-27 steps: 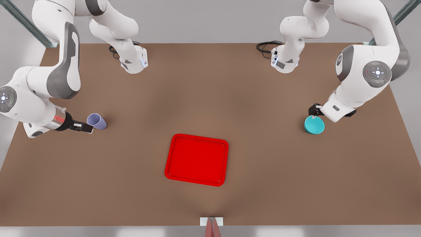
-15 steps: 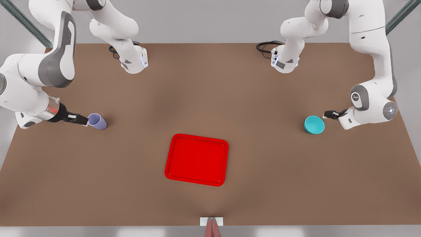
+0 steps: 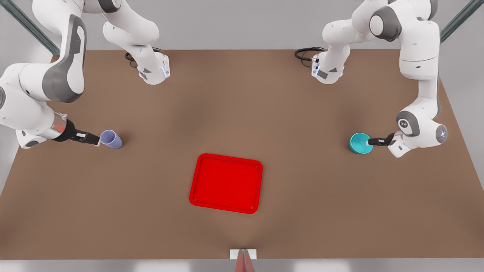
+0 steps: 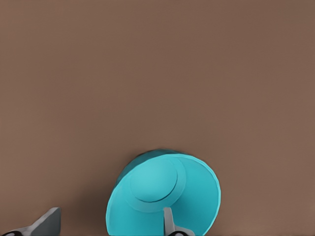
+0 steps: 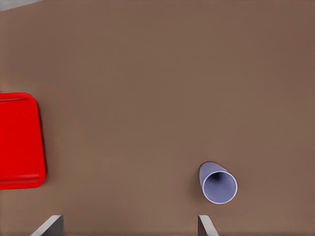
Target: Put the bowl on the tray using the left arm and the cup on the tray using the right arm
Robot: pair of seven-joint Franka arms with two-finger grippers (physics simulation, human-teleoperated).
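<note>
The turquoise bowl sits on the brown table at the front view's right. My left gripper reaches it from the right and is open. One finger is inside the bowl and the other finger is outside it, well apart. The lavender cup stands at the front view's left. My right gripper is open just left of it, close to its rim; the cup lies beyond one fingertip. The red tray lies bare in the middle, and its edge is visible.
Both arm bases stand at the table's back edge with black cables beside them. A small white marker sits at the front edge. Open brown table separates the tray from the cup and from the bowl.
The left arm swung from behind the bowl to its right side, and the gripper has come in over the rim. The right gripper drew back slightly from the cup. Bowl, cup and tray stayed put.
</note>
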